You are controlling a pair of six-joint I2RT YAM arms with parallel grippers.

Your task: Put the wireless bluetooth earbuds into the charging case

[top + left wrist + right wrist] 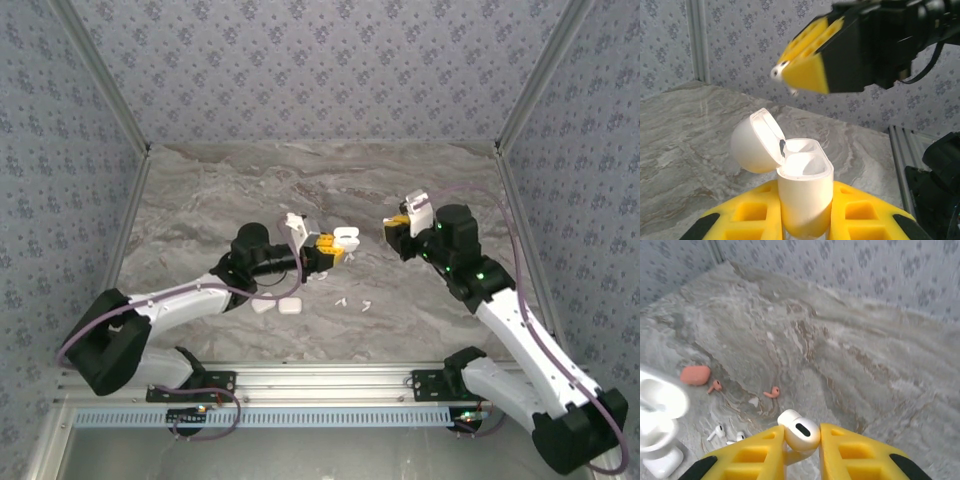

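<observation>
My left gripper (805, 202) is shut on a white charging case (805, 187), held upright with its lid (752, 142) flipped open to the left. Both wells look empty. My right gripper (801, 440) is shut on a white earbud (799, 432) pinched between its yellow fingers. In the top view the left gripper (335, 248) and its case (347, 238) face the right gripper (395, 230) across a small gap, above the table. From the left wrist view the right gripper (807, 75) hangs above and beyond the case, with the earbud (778, 72) at its tip.
On the marble table (850, 340) lie a salmon case (695, 375), two orange earbuds (715, 386) (772, 392) and two white earbuds (717, 431) (740, 436). The salmon case and a closed white case (263, 305) (290, 306) rest near the left arm. Patterned walls enclose the table.
</observation>
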